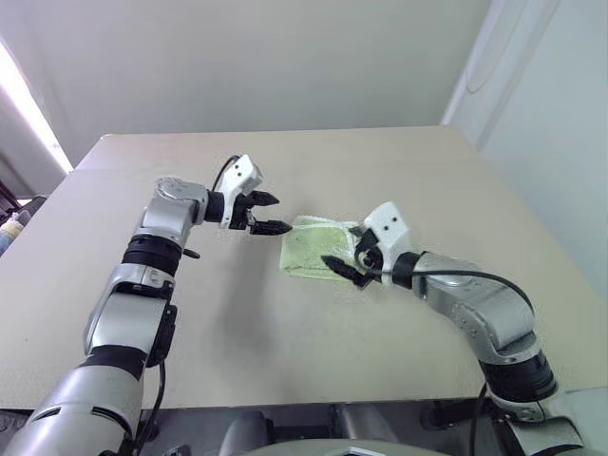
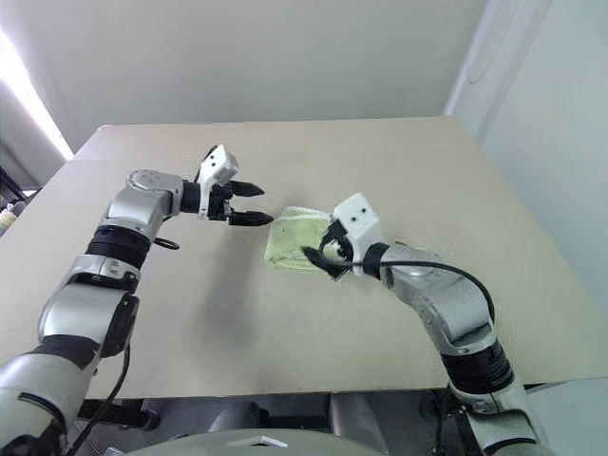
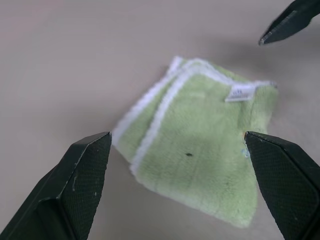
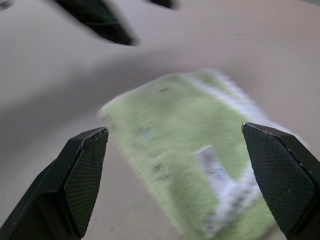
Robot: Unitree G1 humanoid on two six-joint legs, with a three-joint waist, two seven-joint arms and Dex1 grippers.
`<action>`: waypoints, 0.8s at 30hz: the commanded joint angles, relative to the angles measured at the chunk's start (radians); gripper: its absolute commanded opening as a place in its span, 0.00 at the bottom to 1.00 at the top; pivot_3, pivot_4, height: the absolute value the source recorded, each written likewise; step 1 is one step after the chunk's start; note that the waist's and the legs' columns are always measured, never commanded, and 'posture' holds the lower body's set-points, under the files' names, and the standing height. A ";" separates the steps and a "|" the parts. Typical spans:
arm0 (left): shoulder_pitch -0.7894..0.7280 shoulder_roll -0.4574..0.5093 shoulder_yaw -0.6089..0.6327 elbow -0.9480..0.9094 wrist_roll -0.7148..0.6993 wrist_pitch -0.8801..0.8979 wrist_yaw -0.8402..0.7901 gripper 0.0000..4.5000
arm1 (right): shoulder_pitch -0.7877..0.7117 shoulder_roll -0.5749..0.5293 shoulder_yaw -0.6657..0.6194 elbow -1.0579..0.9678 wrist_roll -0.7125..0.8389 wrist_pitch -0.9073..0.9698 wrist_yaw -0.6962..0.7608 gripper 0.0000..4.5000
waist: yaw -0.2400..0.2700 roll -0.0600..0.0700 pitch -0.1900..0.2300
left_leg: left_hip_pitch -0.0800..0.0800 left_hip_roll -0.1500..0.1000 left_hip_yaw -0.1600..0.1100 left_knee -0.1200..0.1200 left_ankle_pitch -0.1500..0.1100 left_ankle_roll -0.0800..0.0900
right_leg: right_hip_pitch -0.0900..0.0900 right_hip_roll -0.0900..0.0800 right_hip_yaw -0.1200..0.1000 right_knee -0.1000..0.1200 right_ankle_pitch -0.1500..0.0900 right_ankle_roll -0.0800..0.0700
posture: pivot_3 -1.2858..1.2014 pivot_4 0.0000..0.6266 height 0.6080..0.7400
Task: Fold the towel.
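Green terry, doubled over itself into a small thick square, is what the towel (image 1: 318, 249) has become on the beige table (image 1: 399, 171); seen from the head, it lies flat between the two grippers, and I judge the folding done or nearly so, with at most a squaring-up left. In that view the left gripper (image 1: 264, 214) hangs just off the towel's near edge, jaws apart and empty, while the right gripper (image 1: 344, 255) sits over the opposite edge, jaws also wide; whether a fingertip brushes the cloth cannot be told from here.

From the left wrist, the towel lies ahead of and between the spread fingers (image 3: 82, 175), clear of both, its white-edged layers stacked and a small tag showing at the far corner.

From the right wrist, the towel again lies ahead between wide-open fingers (image 4: 85, 175), which hold nothing, the tag nearer this side.
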 commanded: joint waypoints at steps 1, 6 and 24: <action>-0.008 0.000 0.006 -0.064 -0.012 0.004 0.006 1.00 | -0.050 -0.027 0.088 0.051 -0.080 -0.099 0.083 1.00 | 0.001 0.000 0.000 | 0.000 0.000 0.000 0.000 0.000 0.000 | 0.000 0.000 0.000 0.000 0.000 0.000 | 0.52 0.00 0.79; 0.034 0.014 -0.014 -0.121 0.002 0.013 -0.002 1.00 | -0.099 -0.031 0.171 0.182 -0.198 -0.217 0.142 1.00 | 0.001 0.000 0.000 | -0.001 0.000 0.000 0.001 0.000 0.000 | 0.000 0.000 0.000 0.000 0.000 0.000 | 0.52 0.00 0.79; 0.265 0.192 -0.111 -0.475 -0.035 0.245 -0.153 1.00 | -0.147 0.000 0.276 0.382 -0.513 -0.440 0.190 1.00 | 0.001 0.000 0.000 | 0.000 0.000 0.000 0.001 0.000 0.000 | 0.000 0.000 0.000 0.001 0.000 -0.001 | 0.52 0.00 0.79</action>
